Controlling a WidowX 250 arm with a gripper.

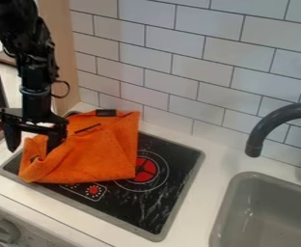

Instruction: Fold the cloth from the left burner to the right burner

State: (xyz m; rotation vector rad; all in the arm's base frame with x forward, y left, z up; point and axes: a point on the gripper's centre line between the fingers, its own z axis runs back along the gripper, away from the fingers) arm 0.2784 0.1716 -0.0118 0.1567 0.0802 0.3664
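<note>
Cloth [108, 154] at gripper [33, 147], near wall [172, 72]

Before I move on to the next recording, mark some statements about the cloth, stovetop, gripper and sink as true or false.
1. The orange cloth lies over the left part of the black stovetop. True.
2. The gripper is over the sink. False: it is at the cloth's left side.
3. The gripper's fingers are spread apart. True.
4. The cloth hides all of the right burner. False: much of its red centre and ring shows beside the cloth's right edge.
5. The grey sink is right of the stovetop in the view. True.
6. The cloth is blue. False: it is orange.
</note>
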